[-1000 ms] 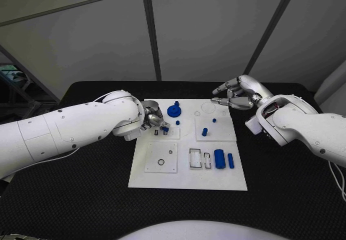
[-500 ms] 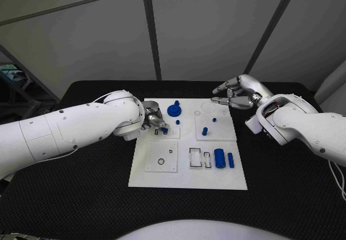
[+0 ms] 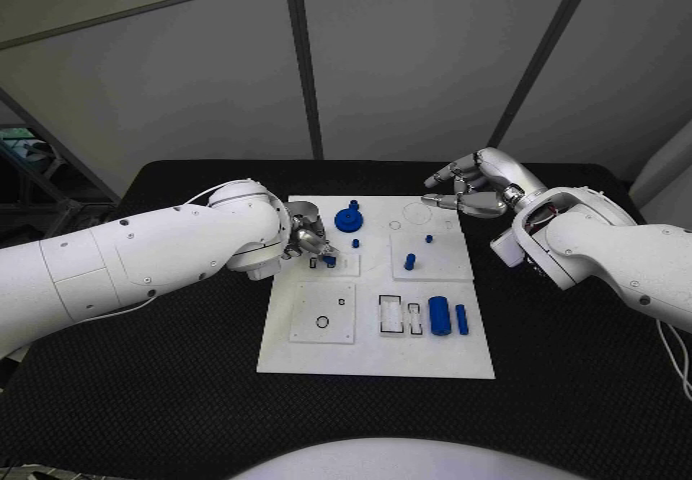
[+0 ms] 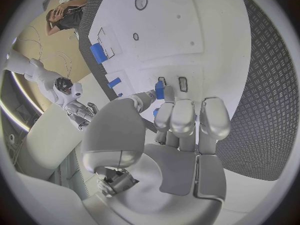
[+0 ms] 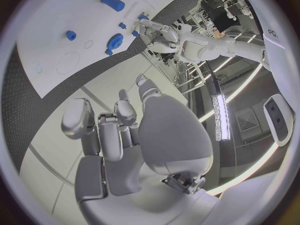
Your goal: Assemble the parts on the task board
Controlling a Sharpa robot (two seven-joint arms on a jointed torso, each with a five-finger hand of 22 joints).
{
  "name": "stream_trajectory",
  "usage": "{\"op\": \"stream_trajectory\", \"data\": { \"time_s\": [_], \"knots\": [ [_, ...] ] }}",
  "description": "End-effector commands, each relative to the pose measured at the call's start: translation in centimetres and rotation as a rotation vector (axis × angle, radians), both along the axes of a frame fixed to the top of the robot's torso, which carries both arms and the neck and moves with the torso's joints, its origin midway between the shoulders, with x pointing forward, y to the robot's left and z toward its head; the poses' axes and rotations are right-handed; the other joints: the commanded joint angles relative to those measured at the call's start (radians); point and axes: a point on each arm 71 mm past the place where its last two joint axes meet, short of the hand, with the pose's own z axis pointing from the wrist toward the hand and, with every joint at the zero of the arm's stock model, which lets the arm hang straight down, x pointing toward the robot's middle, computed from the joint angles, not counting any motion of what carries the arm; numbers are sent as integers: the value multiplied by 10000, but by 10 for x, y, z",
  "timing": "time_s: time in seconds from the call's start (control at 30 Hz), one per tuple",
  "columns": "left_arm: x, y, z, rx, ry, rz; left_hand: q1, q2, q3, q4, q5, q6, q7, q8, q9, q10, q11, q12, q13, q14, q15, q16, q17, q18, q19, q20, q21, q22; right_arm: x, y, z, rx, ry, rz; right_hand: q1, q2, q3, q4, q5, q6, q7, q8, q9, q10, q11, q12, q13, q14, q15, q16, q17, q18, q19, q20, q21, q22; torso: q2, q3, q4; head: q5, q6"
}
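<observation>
Head view: left hand [image 3: 306, 242] pinched a small blue part [image 3: 330, 260] over the slots at the left edge of the task board [image 3: 378, 360]. Right hand [image 3: 469, 193] hovered beyond the board's far right corner, fingers curled, holding nothing.

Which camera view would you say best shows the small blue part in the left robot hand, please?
The left wrist view: the small blue part sits pinched at the left robot hand's fingertips above two slots. The head view shows it tiny, half hidden. The right wrist view shows it as a distant speck.
</observation>
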Motion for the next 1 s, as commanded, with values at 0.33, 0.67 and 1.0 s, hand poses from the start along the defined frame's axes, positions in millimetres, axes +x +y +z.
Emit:
{"op": "stream_trajectory", "data": {
  "time_s": [0.33, 0.67, 1.0],
  "knots": [
    [-4, -1, -3, 360, 224, -317, -76, 14, 1340, -1339, 64, 24, -54, 45, 27, 68, -33, 24, -19, 23, -14, -47, 7, -16, 74, 8, 51, 14, 0, 1, 1, -53, -1, 114, 23, 30, -9, -28, 34, 43, -20, 42, -9, -7, -33, -67, -11, 762, -77, -55, 1531, 80, -65, 11, -63, -11, -3, -1, 7, -6, -27],
    [-4, 0, -3, 385, 231, -286, -82, 9, 1346, -1348, 64, 33, -58, 53, 32, 67, -36, 20, -24, 24, -15, -46, 8, -13, 66, 7, 43, 2, 1, 2, 0, -61, 16, 124, -4, 41, -21, -10, 49, 49, -23, 58, -11, -4, -34, -69, -19, 762, -79, -60, 1526, 79, -61, 8, -68, -14, -1, -1, 4, 11, -30],
    [-3, 0, -3, 427, 266, -280, -377, 23, 1348, -1271, 62, 181, -108, 180, 104, 109, -69, 49, -2, 28, -34, -44, 19, -27, 105, -8, 80, 79, 1, 2, 0, -64, 23, 123, -4, 41, -21, -10, 49, 49, -23, 58, -11, -4, -34, -69, -19, 762, -79, -60, 1526, 79, -61, 8, -68, -14, 4, 6, -7, 23, -59]
  ]
}}
